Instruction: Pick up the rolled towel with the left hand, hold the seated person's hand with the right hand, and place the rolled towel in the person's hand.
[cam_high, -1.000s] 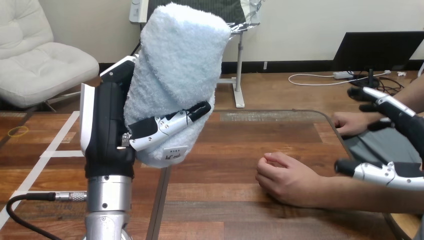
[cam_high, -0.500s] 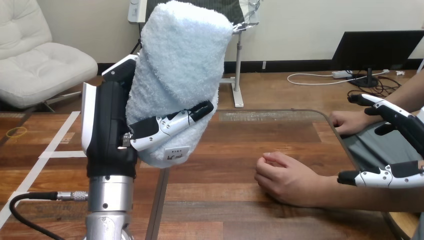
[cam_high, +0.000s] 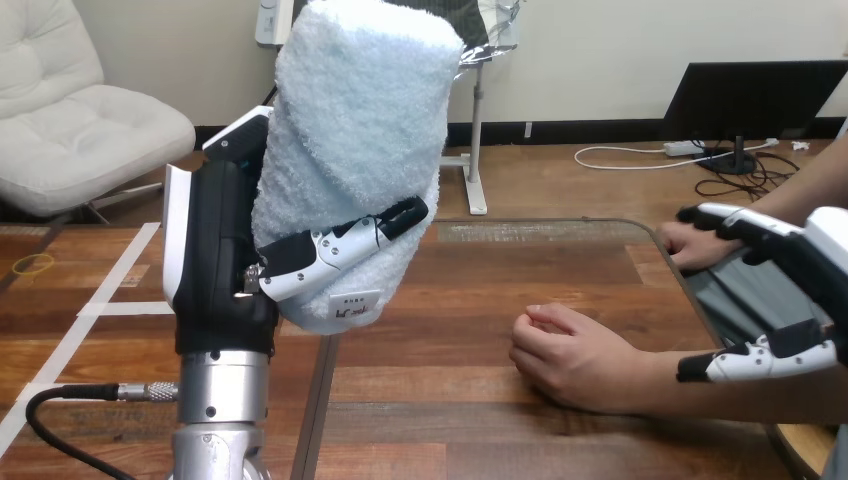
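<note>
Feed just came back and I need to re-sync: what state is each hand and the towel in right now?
Towel: rolled, upright, lifted off the table.
Left hand: shut round the towel.
Right hand: open, by the person's forearm, not gripping it.
Person's near hand: loosely curled, resting on the table.
Person's far hand: resting at the table's edge.

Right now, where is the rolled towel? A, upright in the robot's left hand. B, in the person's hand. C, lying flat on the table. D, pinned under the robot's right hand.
A: the left hand has its thumb and fingers curled round the rolled towel, holding it upright above the table, apart from the person's closed hand.
</note>
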